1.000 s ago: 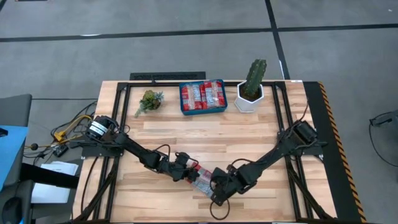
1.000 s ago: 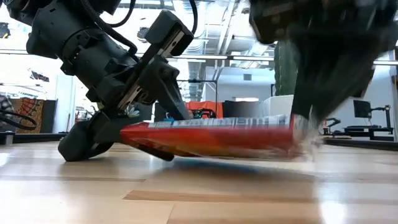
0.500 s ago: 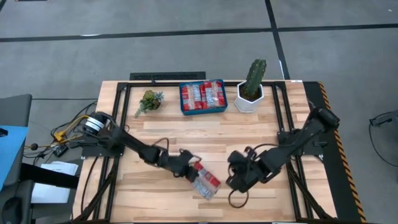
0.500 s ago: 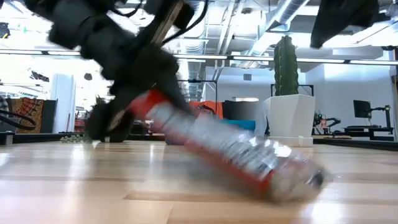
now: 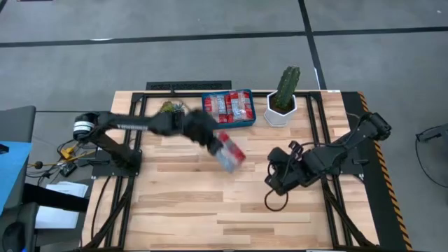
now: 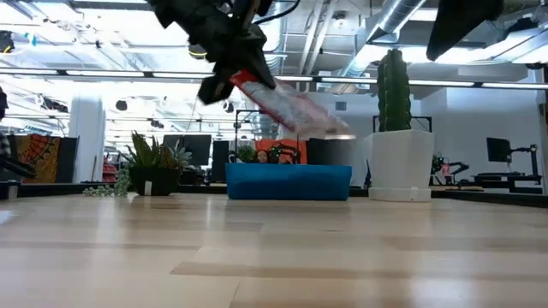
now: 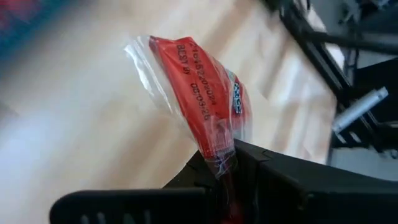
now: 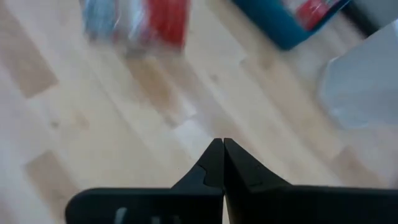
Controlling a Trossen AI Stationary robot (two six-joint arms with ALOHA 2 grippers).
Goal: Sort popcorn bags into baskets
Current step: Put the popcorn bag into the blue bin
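My left gripper (image 5: pixel 210 138) is shut on one red popcorn bag (image 5: pixel 229 152) and holds it high above the middle of the table, just near of the blue bin (image 5: pixel 227 124). The bin stands at the far edge and holds several red packets (image 5: pixel 225 106). The held bag also shows in the low view (image 6: pixel 287 107) and in the left wrist view (image 7: pixel 199 106). My right gripper (image 5: pixel 271 176) is shut and empty, high over the table's right half; its closed fingertips show in the right wrist view (image 8: pixel 222 149). My left gripper pinches the bag's end seam (image 7: pixel 219 163) between its two fingers. The fingers come from the table's left, slanting a little downward, and lie along the bag. The bag is lifted clear of the table and slopes down away from the fingers (image 6: pixel 235 81), its clear-edged free end (image 6: pixel 338 130) lowest.
A white pot with a cactus (image 5: pixel 282 105) stands right of the bin at the far edge. A small green plant (image 5: pixel 168 112) stands left of the bin. The near half of the wooden table (image 5: pixel 210 217) shows bare boards.
My left gripper has lifted the bag off the near middle of the table and carried it up and toward the far edge, close to the blue bin. The bag has gone from lying flat to hanging tilted. My right gripper has drawn away from the bag toward the table's right.
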